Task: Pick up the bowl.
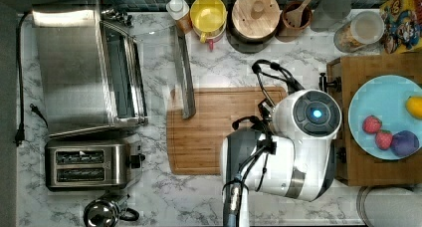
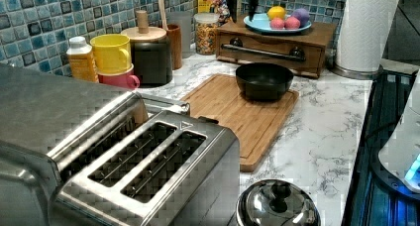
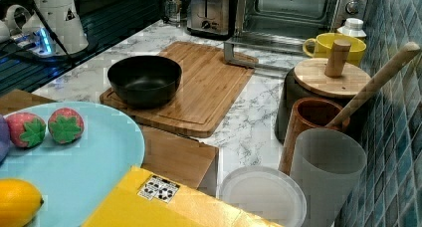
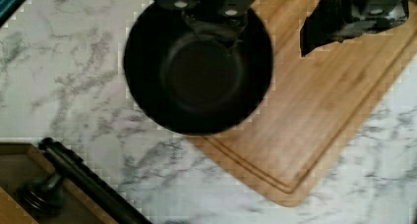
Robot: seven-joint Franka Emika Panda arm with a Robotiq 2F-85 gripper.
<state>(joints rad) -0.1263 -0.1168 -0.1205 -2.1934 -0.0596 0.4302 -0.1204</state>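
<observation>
- The bowl (image 3: 144, 80) sits on the cutting board's (image 3: 199, 87) corner: rigid, glossy, likely slippery; its thin rim offers the best grip.
- The hand (image 4: 290, 17) above it is partly open.

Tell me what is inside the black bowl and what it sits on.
The bowl is empty, showing a plain dark inside in the right view. It sits on a corner of the wooden cutting board. The board under it is otherwise bare.

- The bowl (image 2: 264, 80) is seen as round, shallow and glossy black, with a plain dark inside and no handle.
- It is set upright and empty.
- It is found directly beneath the gripper (image 4: 290, 17), apart from it, as shown in the wrist view.
</observation>
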